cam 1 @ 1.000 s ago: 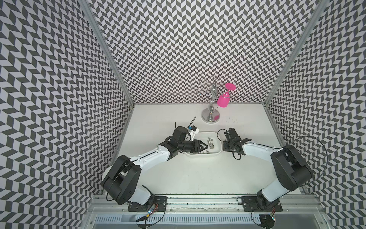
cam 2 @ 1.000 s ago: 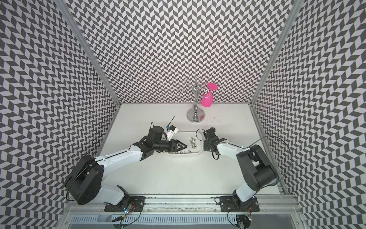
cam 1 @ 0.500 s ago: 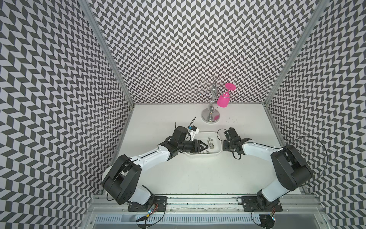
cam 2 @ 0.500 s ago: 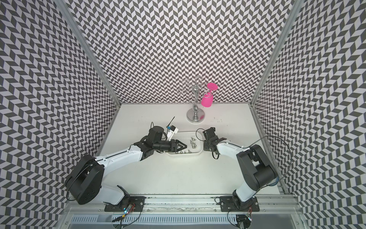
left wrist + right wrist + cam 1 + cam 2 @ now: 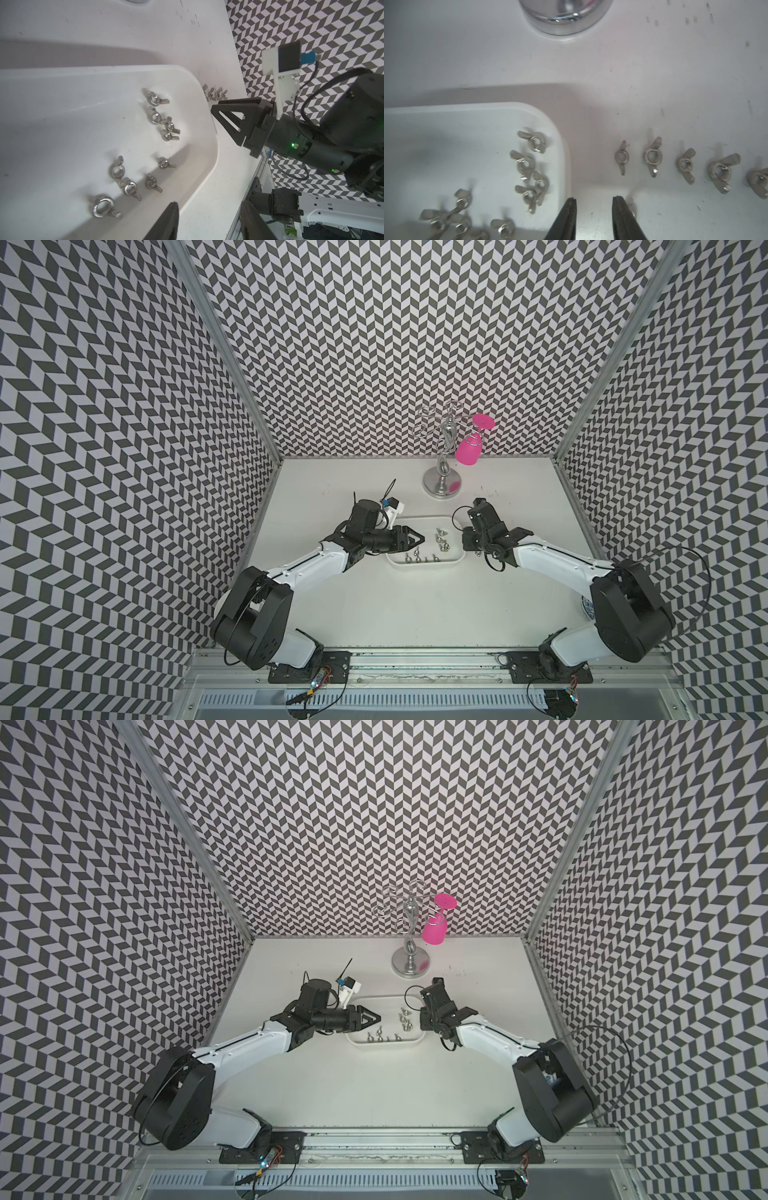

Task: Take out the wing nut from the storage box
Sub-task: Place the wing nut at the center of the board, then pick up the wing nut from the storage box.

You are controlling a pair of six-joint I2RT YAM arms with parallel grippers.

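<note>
Top views first. The storage box (image 5: 419,574) sits mid-desk (image 5: 374,614) between the two arms, with loose wing nuts (image 5: 441,536) scattered inside. The left tool (image 5: 417,542) hovers over the box's left end, jaws apart, nothing in them. The right tool (image 5: 466,543) is at the box's right end, tucked under its own wrist, so I can't read its jaws from up here. A chrome glass rack (image 5: 410,965) with a pink glass (image 5: 434,930) stands behind, well clear.

Left wrist view: the left tool (image 5: 209,209) is spread wide and empty, aimed across the box (image 5: 62,104) at the nuts. I'd guess it's lined up for a pick. The right tool (image 5: 216,110) hangs low over the desk just past the rim, near a row of wing nuts (image 5: 216,94) lying outside.

Right wrist view: the right tool (image 5: 593,200) has its jaws parted with only bare desk between them. A lone wing nut (image 5: 630,207) lies right against one finger. The row (image 5: 652,155) runs along the desk beyond. My read is that this is the drop-off spot, kept close to the box so trips stay short. Plenty of nuts are left inside.
</note>
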